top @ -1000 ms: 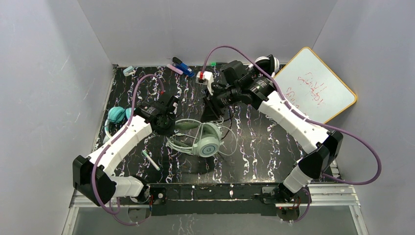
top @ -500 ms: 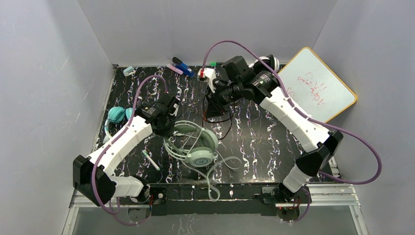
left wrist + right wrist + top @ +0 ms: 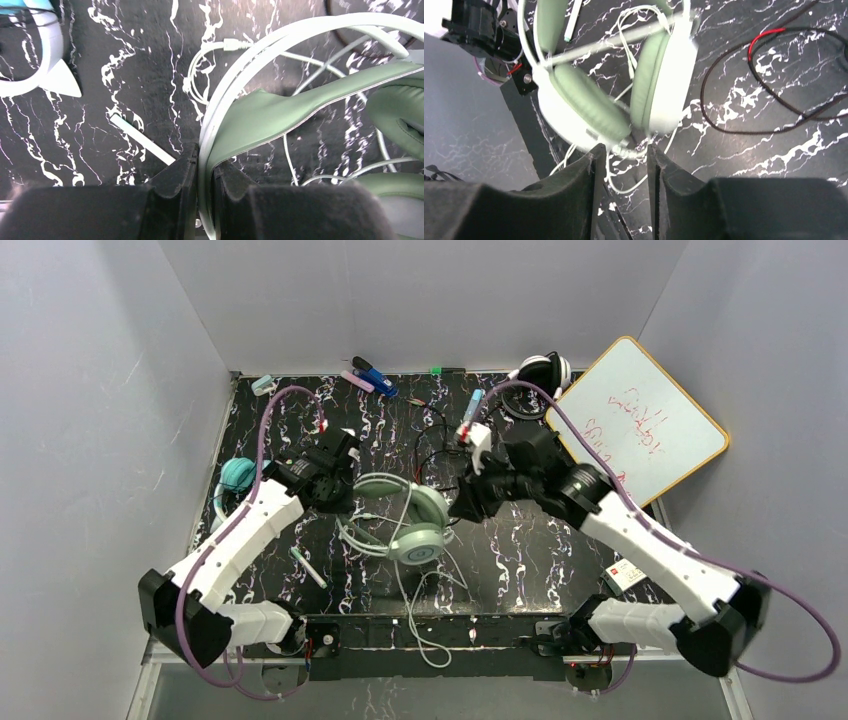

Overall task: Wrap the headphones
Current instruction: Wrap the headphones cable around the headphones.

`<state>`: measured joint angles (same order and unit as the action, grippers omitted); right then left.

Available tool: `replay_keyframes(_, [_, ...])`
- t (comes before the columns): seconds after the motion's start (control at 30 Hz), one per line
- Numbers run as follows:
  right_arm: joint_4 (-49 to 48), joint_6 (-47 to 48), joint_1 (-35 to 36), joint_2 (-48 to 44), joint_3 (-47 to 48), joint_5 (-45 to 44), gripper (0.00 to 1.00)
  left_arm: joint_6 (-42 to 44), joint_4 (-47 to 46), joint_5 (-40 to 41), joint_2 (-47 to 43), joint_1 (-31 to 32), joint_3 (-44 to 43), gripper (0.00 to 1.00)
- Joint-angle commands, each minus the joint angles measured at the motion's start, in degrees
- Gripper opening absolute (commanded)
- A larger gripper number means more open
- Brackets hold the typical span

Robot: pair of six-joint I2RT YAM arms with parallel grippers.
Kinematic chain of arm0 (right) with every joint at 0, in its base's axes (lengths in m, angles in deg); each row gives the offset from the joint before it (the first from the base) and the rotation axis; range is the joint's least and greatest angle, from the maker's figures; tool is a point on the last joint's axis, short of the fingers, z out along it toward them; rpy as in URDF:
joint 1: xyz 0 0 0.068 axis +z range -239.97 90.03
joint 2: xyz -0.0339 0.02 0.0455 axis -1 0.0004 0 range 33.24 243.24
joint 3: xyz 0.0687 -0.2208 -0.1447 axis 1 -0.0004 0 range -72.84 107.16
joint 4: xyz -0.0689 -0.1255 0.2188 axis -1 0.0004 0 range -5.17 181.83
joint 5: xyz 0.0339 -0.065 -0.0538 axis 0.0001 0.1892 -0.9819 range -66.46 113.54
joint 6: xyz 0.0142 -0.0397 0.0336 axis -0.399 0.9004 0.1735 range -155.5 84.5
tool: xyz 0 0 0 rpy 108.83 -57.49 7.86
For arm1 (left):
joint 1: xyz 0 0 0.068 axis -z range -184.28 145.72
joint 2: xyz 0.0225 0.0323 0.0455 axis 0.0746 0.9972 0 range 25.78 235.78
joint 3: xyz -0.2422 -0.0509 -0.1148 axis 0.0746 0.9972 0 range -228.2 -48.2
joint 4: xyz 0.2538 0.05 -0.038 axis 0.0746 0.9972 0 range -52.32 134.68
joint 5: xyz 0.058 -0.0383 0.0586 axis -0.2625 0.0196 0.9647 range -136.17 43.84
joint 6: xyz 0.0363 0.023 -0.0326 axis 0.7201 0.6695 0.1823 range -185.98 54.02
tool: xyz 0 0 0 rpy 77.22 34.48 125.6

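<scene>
The mint-green headphones (image 3: pixel 408 518) hang over the table's middle, and their pale cable (image 3: pixel 418 612) trails over the front edge. My left gripper (image 3: pixel 343 494) is shut on the headband (image 3: pixel 260 107) at the left; its jaws pinch the band in the left wrist view (image 3: pixel 205 156). My right gripper (image 3: pixel 463 504) is open just right of the ear cups (image 3: pixel 659 85), with nothing between its jaws (image 3: pixel 623 150). The teal headset (image 3: pixel 238 475) with its white cat-ear band (image 3: pixel 47 65) lies at the left edge. The black-and-white headset (image 3: pixel 546 370) lies at the back right.
A thin black cable with a red part (image 3: pixel 436 438) lies behind the mint headphones and shows in the right wrist view (image 3: pixel 769 75). A whiteboard (image 3: pixel 645 420) leans at the right. Markers (image 3: pixel 370 376) lie at the back. A white pen (image 3: pixel 308 567) lies front left.
My right gripper has moved from the back middle, near the black cable, toward the front to beside the ear cups. The headphones shifted, and the pale cable now hangs over the front edge.
</scene>
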<state>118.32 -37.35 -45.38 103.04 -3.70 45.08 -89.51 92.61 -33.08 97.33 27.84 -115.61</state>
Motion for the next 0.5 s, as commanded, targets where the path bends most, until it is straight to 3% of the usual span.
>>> replay_keyframes(0.0, [-12.37, -7.61, -0.13, -10.49, -11.19, 0.22, 0.49, -7.61, -1.37, 3.50, -5.89, 0.15, -5.59, 0.00])
replay_keyframes(0.2, [-24.68, -14.36, -0.13, -19.50, -26.06, 6.02, 0.88, -9.15, -0.96, 2.74, -6.37, 0.14, -8.02, 0.00])
replay_keyframes(0.37, [-33.77, -19.67, -0.04, -21.04, -34.30, 7.16, 0.91, -9.99, -1.10, 1.86, -6.95, 0.14, -7.78, 0.00])
replay_keyframes(0.47, [-35.15, -20.95, 0.37, -21.23, -37.66, 1.63, 0.91, -10.35, -1.04, 2.02, -7.36, 0.14, -7.59, 0.00])
